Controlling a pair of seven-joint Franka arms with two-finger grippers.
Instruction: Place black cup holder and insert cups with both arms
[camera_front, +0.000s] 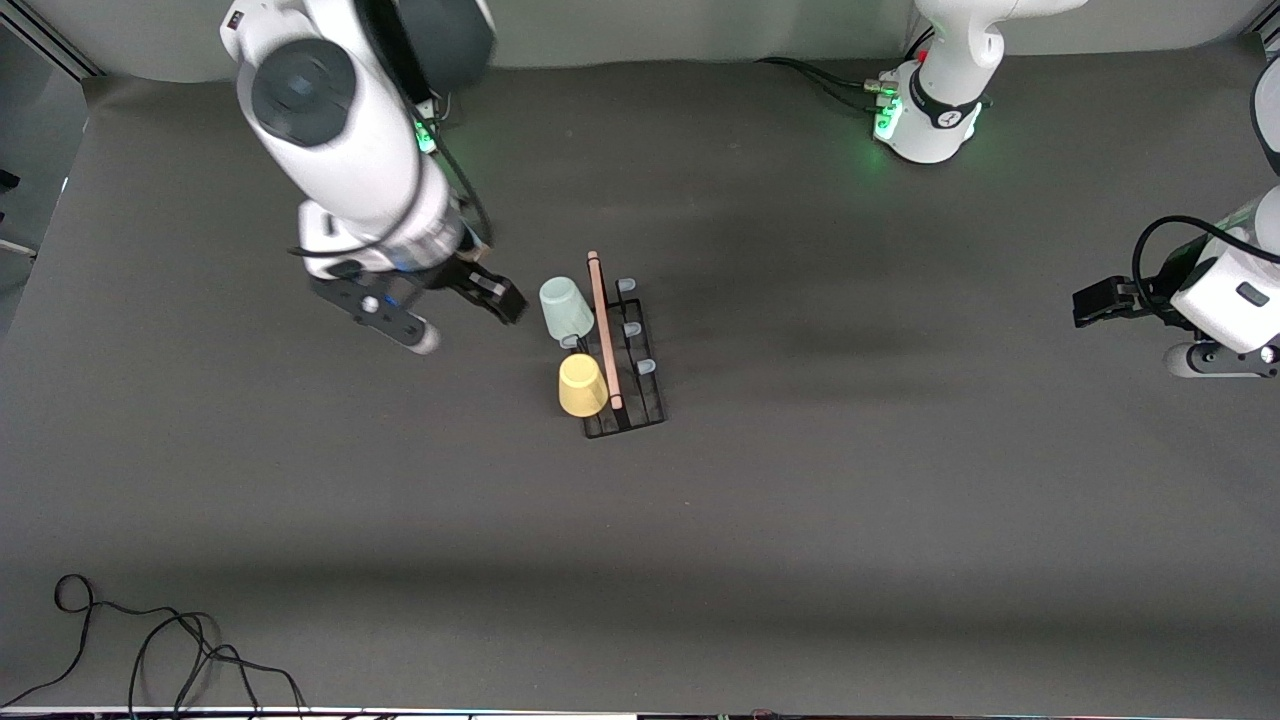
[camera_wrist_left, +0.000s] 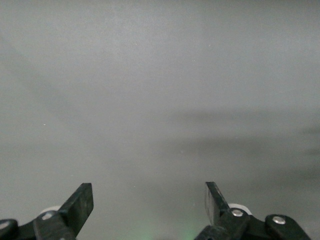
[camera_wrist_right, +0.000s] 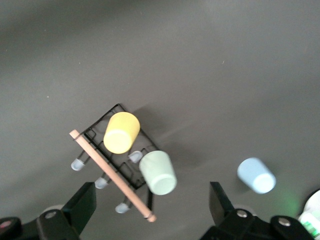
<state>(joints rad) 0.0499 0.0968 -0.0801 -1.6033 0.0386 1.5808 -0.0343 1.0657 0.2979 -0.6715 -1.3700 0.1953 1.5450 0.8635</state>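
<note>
Black cup holder (camera_front: 625, 350): standing near the middle of the grey counter (camera_front: 800, 500), its wooden rod handle (camera_front: 604, 330) running along the top.

Pale green cup (camera_front: 566, 308): sitting upside down on a peg on the side facing the right arm's end of the counter.

Yellow cup (camera_front: 582, 385): sitting likewise on the same side, nearer the front edge.

Light blue cup (camera_wrist_right: 256, 175): standing on the counter apart from the rack; seen only in the right wrist view.

Right tool (camera_front: 505, 300): moving high above the counter, fingers spread, gripping nothing.

Left tool (camera_front: 1095, 303): waiting over the left arm's end of the counter, fingers (camera_wrist_left: 80, 202) spread, holding nothing.
</note>
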